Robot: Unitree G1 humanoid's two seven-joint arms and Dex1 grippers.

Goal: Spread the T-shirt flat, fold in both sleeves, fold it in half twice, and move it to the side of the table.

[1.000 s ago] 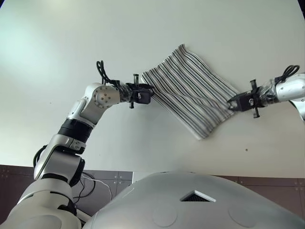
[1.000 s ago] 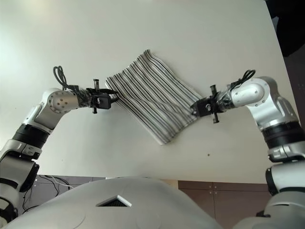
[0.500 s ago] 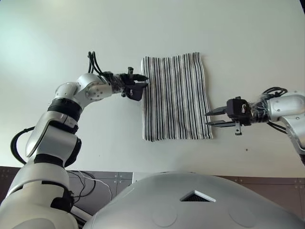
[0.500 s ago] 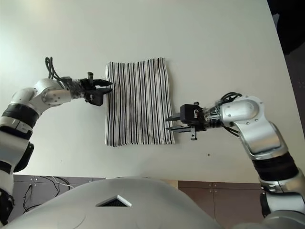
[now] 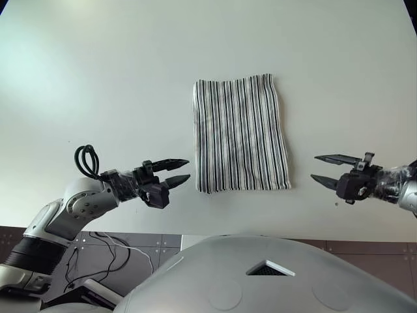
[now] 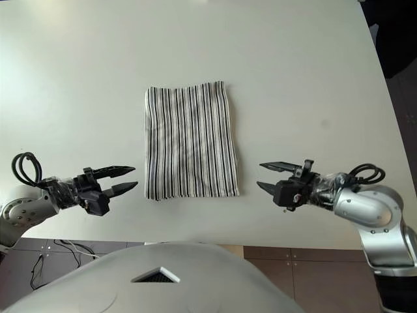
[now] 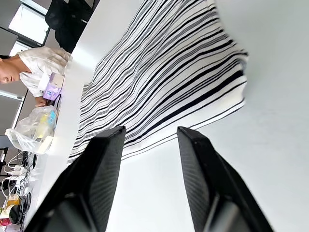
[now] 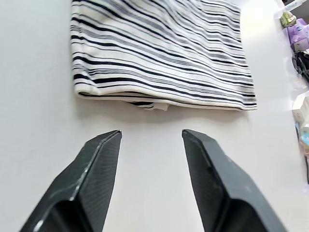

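The T-shirt (image 5: 241, 134), folded into a striped rectangle, lies flat on the white tabletop (image 5: 98, 78) between the left tool (image 5: 187, 169) and the right tool (image 5: 315, 167), both released, fingers spread, neither touching it.

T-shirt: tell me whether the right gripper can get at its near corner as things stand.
Probably yes. The right gripper is open and points at the folded T-shirt, with just a stretch of table between them.
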